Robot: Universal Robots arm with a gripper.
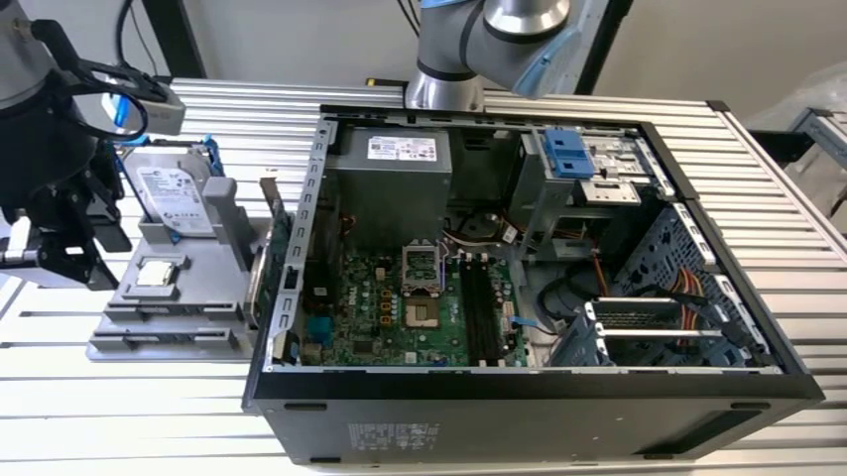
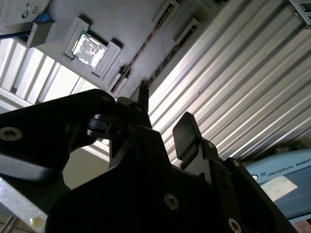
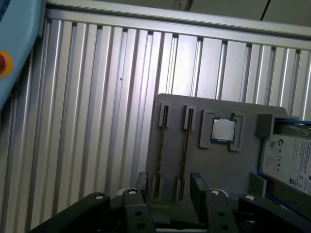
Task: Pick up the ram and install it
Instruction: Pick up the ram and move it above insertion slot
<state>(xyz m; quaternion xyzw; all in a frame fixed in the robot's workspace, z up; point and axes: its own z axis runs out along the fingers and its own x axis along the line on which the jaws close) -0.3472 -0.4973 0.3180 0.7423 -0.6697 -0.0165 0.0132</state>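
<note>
The gripper (image 3: 170, 187) hangs open and empty, its two black fingers (image 3: 198, 184) spread apart with nothing between them. Just below it, and not touching it, lies a grey holder (image 3: 243, 116) with narrow slots. The ram (image 3: 184, 145) stands on edge in one slot as a thin brownish strip, untouched. A second stick (image 3: 159, 145) stands in the slot just beside it, parallel to it. In the first wrist view both strips fall within the gap between the fingers, so which one the gripper is lined up over cannot be told. Beyond the ram, further from the gripper, a small square silver processor chip (image 3: 223, 130) sits flat in its own recess of the holder. Past that rests a hard drive (image 3: 286, 160) with a white label, at the holder's far end. The holder rests on a ribbed aluminium counter (image 3: 97, 97). In the exterior view an open computer case (image 1: 530, 397) lies on the counter beyond the holder, well apart from the gripper, its green motherboard (image 1: 384, 307) exposed.
</note>
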